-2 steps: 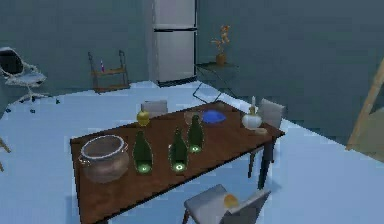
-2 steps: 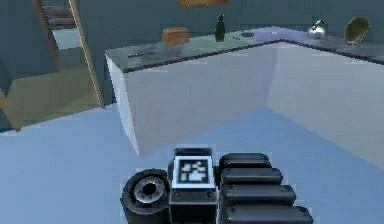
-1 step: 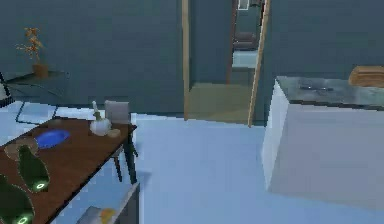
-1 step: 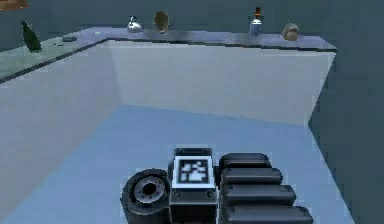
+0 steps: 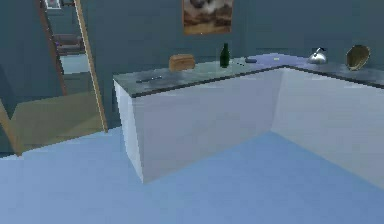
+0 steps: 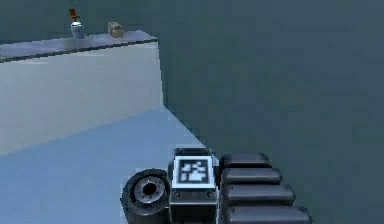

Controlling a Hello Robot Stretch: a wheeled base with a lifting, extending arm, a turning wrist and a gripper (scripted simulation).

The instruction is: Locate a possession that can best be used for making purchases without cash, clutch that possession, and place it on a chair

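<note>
A white L-shaped counter with a dark top stands ahead in the forward view. On the top lie a thin dark flat thing near the left end and a small bluish flat thing farther back; I cannot tell what either is. Low in the arm side view sits the gripper's dark body, beside a white marker square on the drawn-in arm. Its far end is not clear, so I cannot tell whether it holds anything.
Also on the counter: a brown loaf, a green bottle, a kettle and a tilted bowl. A doorway opens at left, and a picture hangs behind. Another counter carries a small bottle. Blue floor lies between.
</note>
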